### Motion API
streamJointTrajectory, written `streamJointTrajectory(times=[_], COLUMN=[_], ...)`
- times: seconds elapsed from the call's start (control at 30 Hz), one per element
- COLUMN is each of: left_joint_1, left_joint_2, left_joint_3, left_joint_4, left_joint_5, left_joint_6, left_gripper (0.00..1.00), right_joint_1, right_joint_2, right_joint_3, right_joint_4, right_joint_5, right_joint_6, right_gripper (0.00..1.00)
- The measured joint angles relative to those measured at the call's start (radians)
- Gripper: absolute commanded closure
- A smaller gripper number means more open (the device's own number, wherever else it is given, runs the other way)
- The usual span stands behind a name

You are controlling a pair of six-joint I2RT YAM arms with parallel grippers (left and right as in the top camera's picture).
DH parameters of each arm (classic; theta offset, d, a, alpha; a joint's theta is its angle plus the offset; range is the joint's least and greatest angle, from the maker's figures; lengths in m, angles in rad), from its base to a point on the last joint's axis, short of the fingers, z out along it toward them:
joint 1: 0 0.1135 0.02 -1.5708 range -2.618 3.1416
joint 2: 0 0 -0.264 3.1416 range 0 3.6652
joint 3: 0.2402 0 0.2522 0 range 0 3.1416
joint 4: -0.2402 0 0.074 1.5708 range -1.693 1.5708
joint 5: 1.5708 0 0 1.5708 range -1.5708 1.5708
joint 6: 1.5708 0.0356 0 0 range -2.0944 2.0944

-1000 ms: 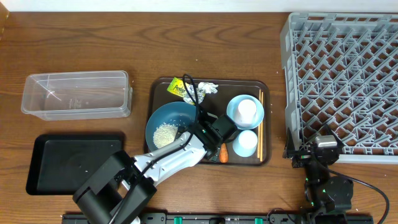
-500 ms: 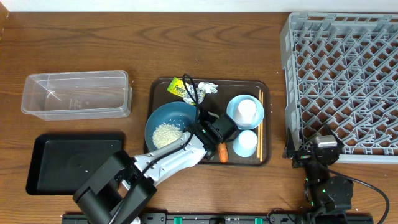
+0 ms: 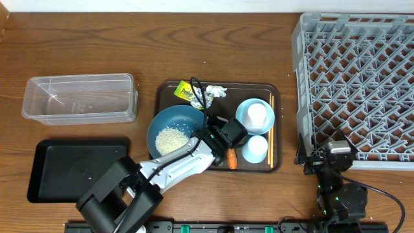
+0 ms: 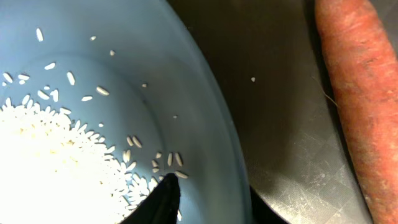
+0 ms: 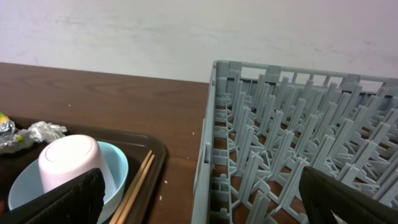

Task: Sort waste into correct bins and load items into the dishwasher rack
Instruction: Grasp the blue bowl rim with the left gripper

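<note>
In the left wrist view my left gripper straddles the rim of the wide dark-blue bowl, one finger inside by the rice and one outside, still closing on that rim. Overhead, this gripper sits at the bowl's right edge. The carrot lies just right of it on the brown tray. The wrapper lies at the tray's back. A pale cup stands upside down in the light-blue bowl, with another cup in front and chopsticks alongside. My right gripper is open beside the rack.
The brown serving tray holds the bowls, cups and waste. A clear tub stands at the left, with a shallow black tray in front of it. The rack's wall stands close to the chopsticks.
My left gripper's jaws are still closing on the dark-blue bowl's rim, and the bowl has slid slightly left. The right arm has not moved.
</note>
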Motion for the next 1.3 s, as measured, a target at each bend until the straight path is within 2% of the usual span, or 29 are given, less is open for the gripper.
streamJointTrajectory(times=[0.17, 0.3, 0.67, 1.3], left_joint_1=[0.0, -0.002, -0.003, 0.001], left_joint_2=[0.0, 0.0, -0.022, -0.245], left_joint_3=[0.0, 0.0, 0.01, 0.01], left_joint_4=[0.0, -0.005, -0.04, -0.148], left_joint_5=[0.003, 0.007, -0.011, -0.029], left_joint_6=[0.013, 0.032, 0.061, 0.051], left_gripper=[0.81, 0.94, 0.93, 0.94], right_joint_1=[0.0, 0.0, 0.0, 0.0], right_joint_2=[0.0, 0.0, 0.0, 0.0], right_joint_3=[0.0, 0.0, 0.0, 0.0], right_joint_4=[0.0, 0.0, 0.0, 0.0], right_joint_5=[0.0, 0.0, 0.0, 0.0], right_joint_6=[0.0, 0.0, 0.0, 0.0], right_gripper=[0.01, 0.01, 0.01, 0.01])
